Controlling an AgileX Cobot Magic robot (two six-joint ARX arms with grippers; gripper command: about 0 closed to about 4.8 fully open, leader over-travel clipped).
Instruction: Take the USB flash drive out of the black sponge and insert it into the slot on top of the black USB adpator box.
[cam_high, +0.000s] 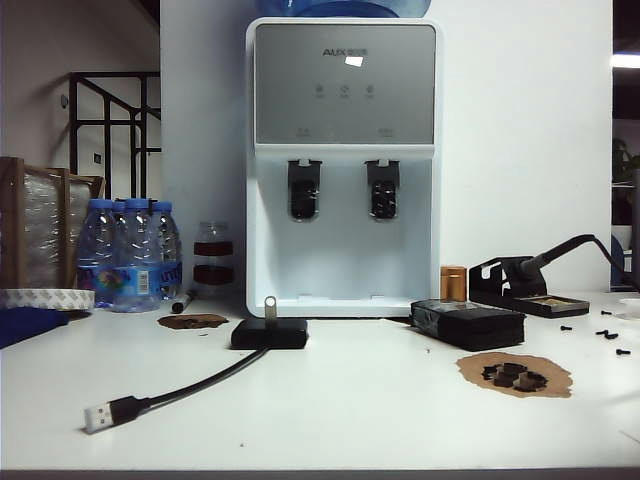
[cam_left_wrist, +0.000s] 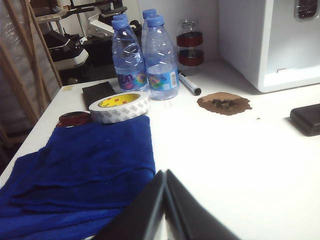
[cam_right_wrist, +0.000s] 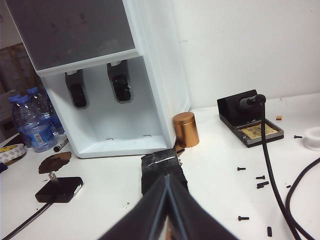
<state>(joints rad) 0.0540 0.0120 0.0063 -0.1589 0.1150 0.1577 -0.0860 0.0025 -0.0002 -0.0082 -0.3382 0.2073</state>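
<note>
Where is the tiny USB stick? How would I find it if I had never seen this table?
Find the big white water dispenser at the back. On the table in front of its left corner lies a flat black box with a cable. The USB stick is the tiny silver piece with a loop standing up from that box's top; the other silver bit, the plug, lies flat at the cable's end.

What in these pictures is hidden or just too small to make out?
- Slot: the USB flash drive stands on the black USB adpator box, covering it; too small.
- Black sponge: near part hidden by the shut right gripper, right wrist view.
- Adaptor box in the left wrist view, beyond the shut left gripper: cut off by the edge.
</note>
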